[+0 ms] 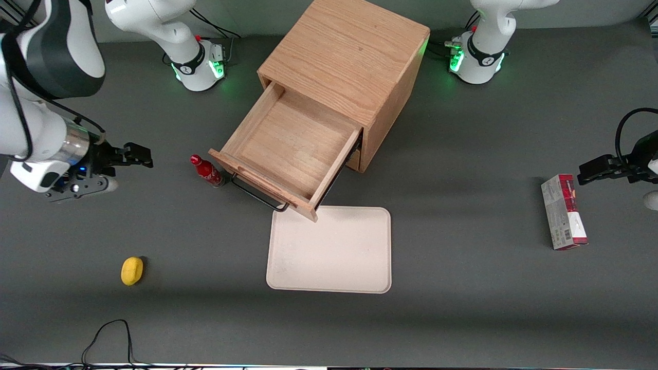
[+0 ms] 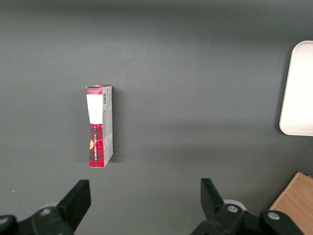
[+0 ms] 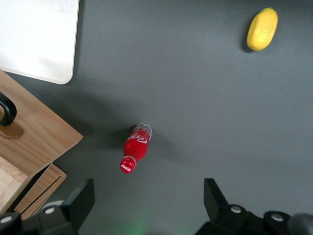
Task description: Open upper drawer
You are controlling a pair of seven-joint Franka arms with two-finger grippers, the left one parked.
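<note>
A red and white carton (image 2: 100, 126) lies flat on the dark grey table (image 2: 195, 88), well apart from everything else. The rounded edge of a pale tray (image 2: 298, 93) is partly visible. A corner of the wooden cabinet (image 2: 296, 200) is also visible, near the tray.

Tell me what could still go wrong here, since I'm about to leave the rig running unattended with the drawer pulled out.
The upper drawer is pulled far out, its front corner overhanging the tray; pulled farther, it may slide out of the cabinet. The small red bottle stands right beside the drawer's handle, between the drawer and the gripper, whose jaws are open above the table; a sweep back toward the drawer might knock it over.
</note>
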